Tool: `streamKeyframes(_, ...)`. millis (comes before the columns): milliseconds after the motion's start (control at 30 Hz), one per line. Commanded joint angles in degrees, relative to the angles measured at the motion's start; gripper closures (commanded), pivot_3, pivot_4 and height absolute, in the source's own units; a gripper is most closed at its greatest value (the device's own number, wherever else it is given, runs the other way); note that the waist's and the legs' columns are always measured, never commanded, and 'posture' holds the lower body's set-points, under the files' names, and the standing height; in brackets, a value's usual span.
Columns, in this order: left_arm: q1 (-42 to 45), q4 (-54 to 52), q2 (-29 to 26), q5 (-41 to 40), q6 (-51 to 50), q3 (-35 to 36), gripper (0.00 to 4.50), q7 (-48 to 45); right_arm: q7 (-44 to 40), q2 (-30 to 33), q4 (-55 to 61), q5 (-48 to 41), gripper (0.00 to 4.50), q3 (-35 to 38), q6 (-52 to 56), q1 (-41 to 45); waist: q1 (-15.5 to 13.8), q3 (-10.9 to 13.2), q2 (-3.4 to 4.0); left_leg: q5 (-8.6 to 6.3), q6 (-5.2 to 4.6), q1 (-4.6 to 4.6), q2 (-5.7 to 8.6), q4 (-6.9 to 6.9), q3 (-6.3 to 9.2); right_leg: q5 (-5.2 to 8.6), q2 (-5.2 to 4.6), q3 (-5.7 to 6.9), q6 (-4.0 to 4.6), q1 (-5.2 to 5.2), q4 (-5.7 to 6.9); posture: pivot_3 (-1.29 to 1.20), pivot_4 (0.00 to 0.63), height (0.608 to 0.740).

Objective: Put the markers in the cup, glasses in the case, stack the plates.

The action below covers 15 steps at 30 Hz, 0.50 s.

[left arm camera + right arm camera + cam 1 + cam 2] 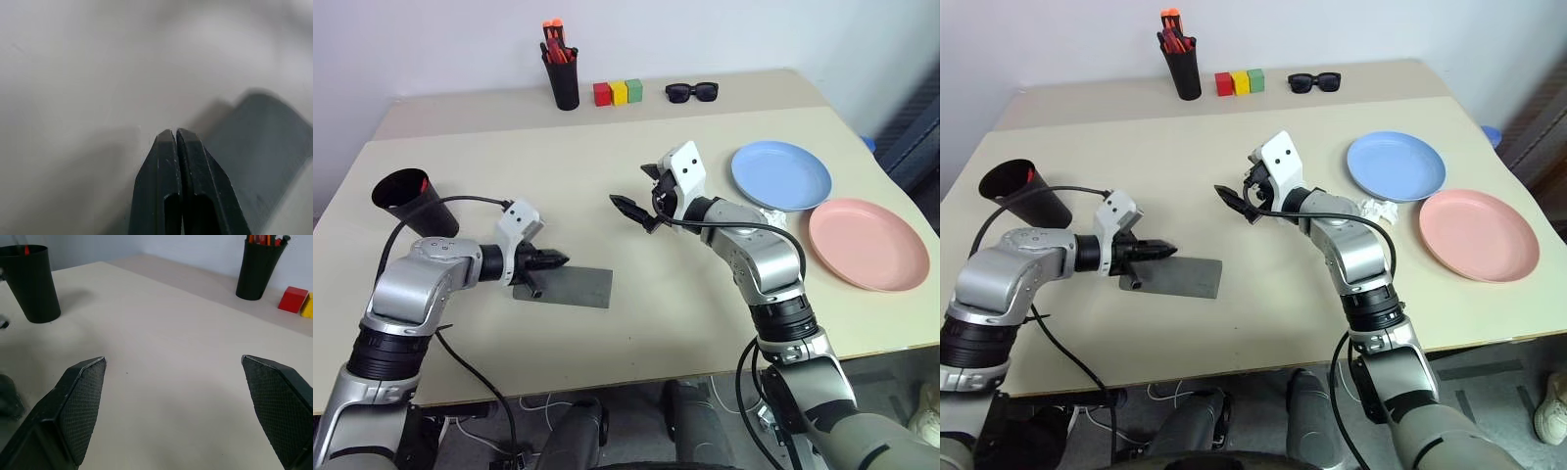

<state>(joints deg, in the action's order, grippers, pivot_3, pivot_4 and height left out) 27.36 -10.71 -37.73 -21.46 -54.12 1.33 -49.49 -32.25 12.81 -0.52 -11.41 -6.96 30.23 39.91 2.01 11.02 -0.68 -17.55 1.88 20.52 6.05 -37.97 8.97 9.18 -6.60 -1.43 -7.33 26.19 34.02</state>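
Observation:
The black cup [411,201] stands at the table's left with a red marker [424,184] inside it. The grey case [573,287] lies flat at the front centre. My left gripper [560,260] is shut with nothing in it, its tips just over the case's left end. In the left wrist view its fingers [166,147] are pressed together beside the case [259,147]. My right gripper [639,191] hovers open and empty over the middle of the table. At the right, the blue plate [781,174] and the pink plate [867,243] lie side by side. The glasses are at the back.
A tall black pen holder [564,83] with orange-capped markers stands at the back, with red, yellow and green blocks [618,93] and black sunglasses [691,92] beside it. A crumpled white scrap [773,217] lies between my right arm and the plates.

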Motion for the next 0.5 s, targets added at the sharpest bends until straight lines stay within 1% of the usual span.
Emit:
streamKeyframes(33,5.1,1.1,3.7,-3.8,6.3,7.4,3.58,2.8,0.8,0.9,-0.2,-0.2,0.00,2.4,-2.3,2.3,-0.2,0.0,-0.02,0.01,0.01,0.03,0.00,-0.02,0.00,0.00,0.00,0.01,0.01,0.00,-0.01,0.00,0.150,0.740)
streamKeyframes(67,5.9,1.2,4.5,-5.6,7.1,8.9,3.15,2.2,1.0,1.7,-0.2,-0.6,0.00,3.7,-2.1,2.3,-0.2,0.0,-0.02,0.03,0.05,0.03,0.00,-0.04,-0.01,-0.02,-0.01,0.01,0.02,0.01,-0.01,0.00,0.150,0.740)
streamKeyframes(100,6.5,1.3,4.9,-8.2,6.9,10.2,2.63,0.6,0.8,3.3,0.4,-1.1,0.00,5.5,-1.4,1.9,-0.1,0.0,-0.02,0.10,0.19,0.04,0.00,-0.04,-0.03,-0.03,-0.02,0.01,0.03,0.03,-0.01,0.00,0.150,0.740)
streamKeyframes(167,6.7,1.5,4.1,-12.3,6.6,11.3,1.66,-3.8,0.2,7.4,2.1,-2.4,0.00,9.0,1.2,0.7,-0.2,0.0,-0.02,0.14,0.26,0.04,0.00,-0.03,-0.18,-0.02,-0.03,0.00,0.03,0.03,-0.02,0.00,0.150,0.740)
streamKeyframes(200,6.4,1.8,3.3,-13.3,6.5,11.1,1.10,-5.5,-0.6,9.8,3.0,-2.4,0.00,9.8,2.2,-0.2,-0.3,0.0,-0.02,0.14,0.25,0.07,0.01,-0.03,-0.30,-0.02,-0.04,0.00,0.02,0.03,-0.05,0.00,0.150,0.740)
streamKeyframes(267,6.2,3.2,2.2,-14.0,8.1,10.5,0.18,-8.3,-1.7,15.7,4.3,-1.3,0.00,10.9,4.3,-2.5,-0.8,0.0,-0.02,0.07,0.12,0.06,0.02,-0.03,-0.44,-0.02,-0.08,0.00,0.02,0.03,-0.09,0.00,0.150,0.740)
streamKeyframes(300,6.6,4.0,2.2,-14.5,8.7,10.6,0.04,-8.8,-2.4,18.8,5.0,-1.2,0.00,12.0,5.2,-4.0,-1.0,0.0,-0.02,0.00,0.01,0.04,0.03,-0.03,-0.53,-0.02,-0.08,0.00,0.02,0.04,-0.11,0.00,0.150,0.740)
streamKeyframes(333,7.0,4.7,2.2,-14.9,9.3,10.6,0.04,-9.4,-2.7,21.4,5.7,-1.3,0.00,13.3,6.1,-5.4,-1.1,0.0,-0.03,-0.09,-0.16,0.03,0.02,-0.03,-0.59,-0.02,-0.08,0.00,0.02,0.04,-0.12,0.00,0.150,0.740)
streamKeyframes(433,8.0,7.5,2.9,-15.7,12.2,10.1,0.04,-12.2,-3.9,28.2,8.1,-2.6,0.00,18.0,10.2,-10.4,-1.3,0.0,-0.04,-0.10,-0.18,0.00,0.01,-0.06,-0.66,-0.03,-0.09,-0.01,0.01,0.00,-0.12,0.00,0.150,0.740)
streamKeyframes(500,8.4,9.2,3.5,-15.8,14.1,9.8,0.04,-13.5,-4.9,31.6,9.9,-3.4,0.00,20.6,12.9,-14.2,-1.3,0.0,-0.04,-0.12,-0.21,-0.02,0.00,-0.07,-0.71,-0.03,-0.10,-0.02,0.01,-0.03,-0.12,0.00,0.150,0.740)
